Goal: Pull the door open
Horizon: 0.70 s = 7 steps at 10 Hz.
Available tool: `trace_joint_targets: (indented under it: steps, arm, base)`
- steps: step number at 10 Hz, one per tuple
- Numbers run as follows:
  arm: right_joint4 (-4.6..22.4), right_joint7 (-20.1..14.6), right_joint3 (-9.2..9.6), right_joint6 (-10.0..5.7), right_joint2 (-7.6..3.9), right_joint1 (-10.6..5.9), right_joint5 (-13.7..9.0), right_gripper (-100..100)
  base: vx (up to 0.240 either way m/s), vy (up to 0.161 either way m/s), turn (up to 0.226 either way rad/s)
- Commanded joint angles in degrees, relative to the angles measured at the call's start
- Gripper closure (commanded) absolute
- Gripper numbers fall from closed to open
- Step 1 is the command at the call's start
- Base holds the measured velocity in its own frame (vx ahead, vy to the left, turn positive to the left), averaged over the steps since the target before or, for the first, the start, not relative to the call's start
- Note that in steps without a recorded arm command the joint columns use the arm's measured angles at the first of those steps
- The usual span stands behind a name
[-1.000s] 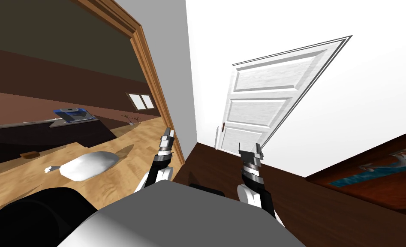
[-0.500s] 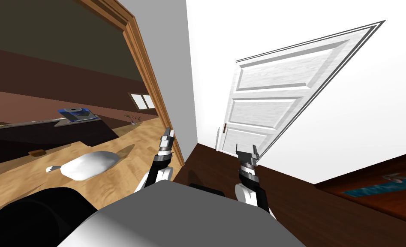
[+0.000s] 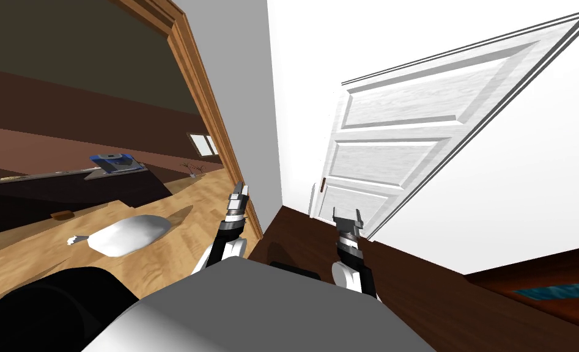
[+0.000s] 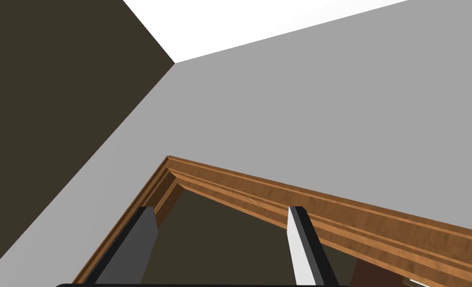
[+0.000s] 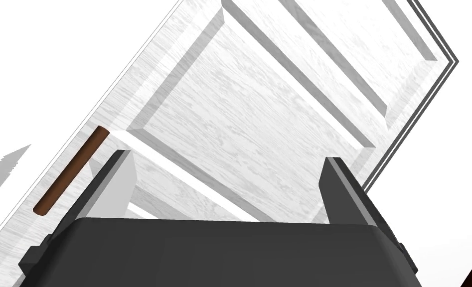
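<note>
A white panelled door [image 3: 398,140] stands in the white wall ahead and to my right. Its short brown bar handle [image 3: 323,184] sits at the door's left edge. My right gripper [image 3: 347,215] is raised in front of the door's lower panel, open, with nothing between its fingers. In the right wrist view the handle [image 5: 70,172] lies just outside one finger [image 5: 111,182], still some way beyond the right gripper [image 5: 225,184], against the door [image 5: 259,99]. My left gripper [image 3: 239,192] is held up by the wooden frame, and its fingers [image 4: 304,244] stand open and empty.
A wide wooden-framed opening [image 3: 208,110] on the left leads onto a light wood floor with a white rounded lump [image 3: 129,235] and a dark counter [image 3: 68,189]. Dark brown floor [image 3: 441,293] runs to the door. A red-brown wall with a blue picture stands at the right.
I have moved nearer the door, which now looks larger and reaches further to the upper right. My right gripper has drifted slightly left toward the handle side. The left arm has stayed put.
</note>
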Motion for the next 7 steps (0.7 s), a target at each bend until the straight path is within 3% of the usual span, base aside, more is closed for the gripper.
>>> trace_joint_targets:
  steps: [1,7]
  arm:
    - [1.58,-1.68,0.84,-0.49,-0.57,-0.69,-1.92,-100]
    - [8.44,-7.58,4.40,-2.81,-2.43,-3.50,-8.76,-100]
  base:
    - [0.113,0.000,0.050]
    - [0.099,-0.010,0.046]
